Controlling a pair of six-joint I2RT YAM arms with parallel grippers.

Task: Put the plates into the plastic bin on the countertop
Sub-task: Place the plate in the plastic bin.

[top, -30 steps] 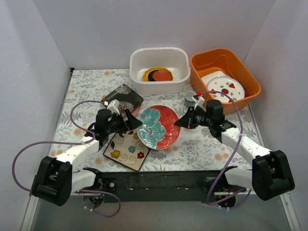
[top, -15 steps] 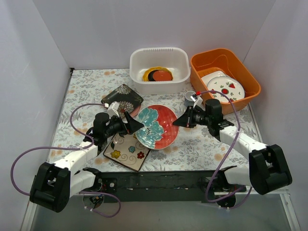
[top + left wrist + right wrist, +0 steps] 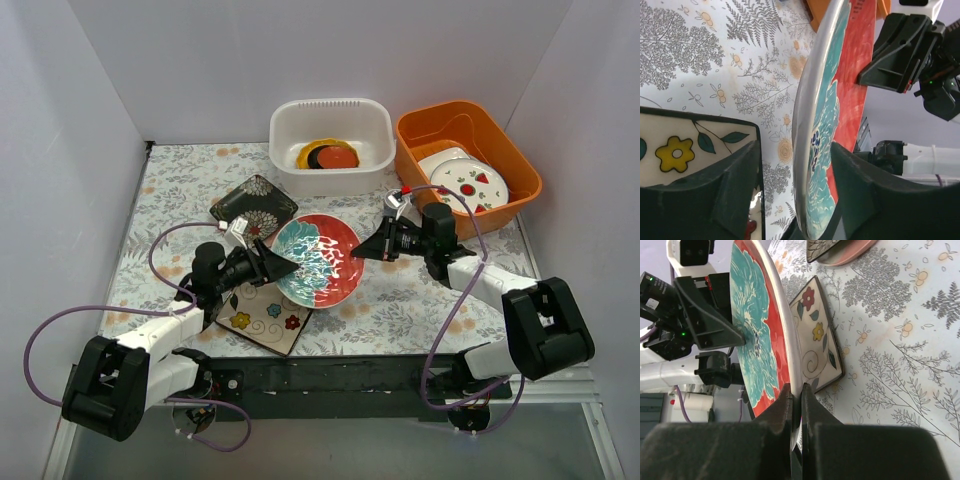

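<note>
Right gripper (image 3: 796, 392): pinched shut on the rim of the red round plate with the teal flower (image 3: 318, 262), one finger on each face. This grip carries the plate.
Left gripper (image 3: 796, 147): jaws apart and straddling the opposite rim. The outer finger (image 3: 735, 190) stands clear of the plate's back, so it has no hold on it that I can make out.
Held plate: up off the countertop (image 3: 180, 190), tilted with its painted face toward the overhead camera, slung between the two arms.
Reason for the pose: probably a handover, or a second hold to steady a wide dish gripped at one edge (my guess only).
Cream floral square plate (image 3: 262, 315): flat on the countertop, partly beneath the held plate's near-left edge, not yet moved.
Black white-flowered square plate (image 3: 255, 200): just beyond the left arm, lying over a pink round plate (image 3: 850, 252) whose edge peeps out.
Plastic bin (image 3: 330, 110): at the far edge, well apart from the held plate. It already holds a yellow-orange scalloped plate (image 3: 308, 152), a dark brown plate (image 3: 322, 160) and a red plate (image 3: 341, 157), stacked.
Orange tub (image 3: 520, 170): right of the bin, holding white plates with fruit marks (image 3: 470, 185). No part of this job.
Progress: three plates binned, one in the air, three on the counter.
Risk: the plate could slip if the right fingers let go before the left ones clamp.
</note>
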